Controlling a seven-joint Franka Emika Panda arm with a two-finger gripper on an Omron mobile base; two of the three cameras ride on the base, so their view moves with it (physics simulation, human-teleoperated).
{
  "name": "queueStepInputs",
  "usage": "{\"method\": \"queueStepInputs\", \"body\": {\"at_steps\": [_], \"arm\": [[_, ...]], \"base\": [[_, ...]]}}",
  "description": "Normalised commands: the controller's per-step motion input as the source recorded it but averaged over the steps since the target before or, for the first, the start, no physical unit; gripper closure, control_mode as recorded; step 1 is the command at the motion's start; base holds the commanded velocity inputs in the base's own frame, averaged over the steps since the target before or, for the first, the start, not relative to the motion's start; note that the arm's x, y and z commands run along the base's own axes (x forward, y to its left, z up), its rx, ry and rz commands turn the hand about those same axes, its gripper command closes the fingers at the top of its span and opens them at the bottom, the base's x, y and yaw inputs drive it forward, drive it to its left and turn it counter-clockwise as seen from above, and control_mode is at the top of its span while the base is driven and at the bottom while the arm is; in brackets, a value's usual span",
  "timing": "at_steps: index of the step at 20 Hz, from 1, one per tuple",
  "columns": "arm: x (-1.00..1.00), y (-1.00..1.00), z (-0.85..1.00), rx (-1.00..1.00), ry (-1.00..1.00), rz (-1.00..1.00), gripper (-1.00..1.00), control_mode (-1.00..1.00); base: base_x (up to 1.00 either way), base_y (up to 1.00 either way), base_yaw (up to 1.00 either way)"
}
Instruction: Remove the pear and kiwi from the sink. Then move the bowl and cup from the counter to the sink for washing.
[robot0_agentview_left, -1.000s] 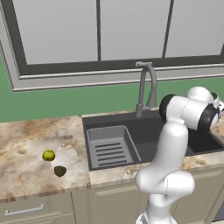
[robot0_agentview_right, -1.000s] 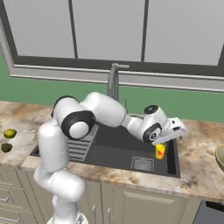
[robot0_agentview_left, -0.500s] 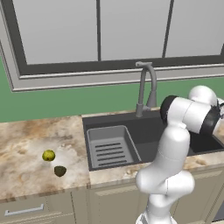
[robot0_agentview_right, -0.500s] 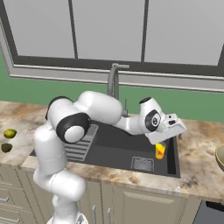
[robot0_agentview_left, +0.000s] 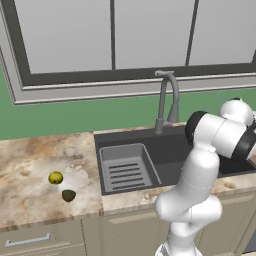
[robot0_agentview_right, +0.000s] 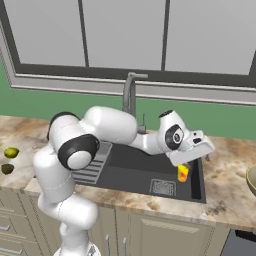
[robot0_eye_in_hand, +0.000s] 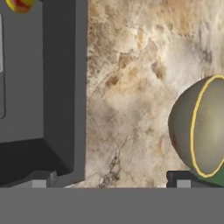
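The pear (robot0_agentview_left: 55, 177) and the kiwi (robot0_agentview_left: 68, 195) lie side by side on the counter (robot0_agentview_left: 30, 165) left of the sink (robot0_agentview_left: 172, 150). They also appear at the left edge of the right base view: pear (robot0_agentview_right: 11, 152), kiwi (robot0_agentview_right: 7, 168). A yellow cup (robot0_agentview_right: 183, 173) stands in the right end of the sink (robot0_agentview_right: 135, 167). My gripper (robot0_agentview_right: 202, 150) hangs open just above the sink's right rim. In the hand view my gripper (robot0_eye_in_hand: 109, 181) is over bare counter (robot0_eye_in_hand: 131, 87), fingertips wide apart, with the tan bowl (robot0_eye_in_hand: 201, 127) beside the right fingertip and the cup (robot0_eye_in_hand: 19, 4) top left.
A ribbed tray insert (robot0_agentview_left: 125, 170) fills the sink's left half and a tall faucet (robot0_agentview_left: 167, 100) rises behind it. The bowl (robot0_agentview_right: 251, 180) sits at the right edge of the right base view. A window and green wall back the counter.
The hand has turned and shifted slightly over the sink's right rim, with the arm's elbow swinging left. The cup, pear and kiwi have stayed put.
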Motion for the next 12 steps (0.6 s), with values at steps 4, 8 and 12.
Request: {"method": "queueStepInputs", "body": {"at_steps": [4,8,12], "arm": [[-0.17,-0.08,0.23,0.0,0.09,-0.02,-1.0,-1.0],[-0.13,-0.06,0.14,0.0,0.01,0.0,-1.0,-1.0],[-0.13,-0.14,0.11,0.0,0.0,0.0,-1.0,-1.0]], "base": [[0.0,0.0,0.0],[0.0,0.0,0.0],[0.0,0.0,0.0]]}}
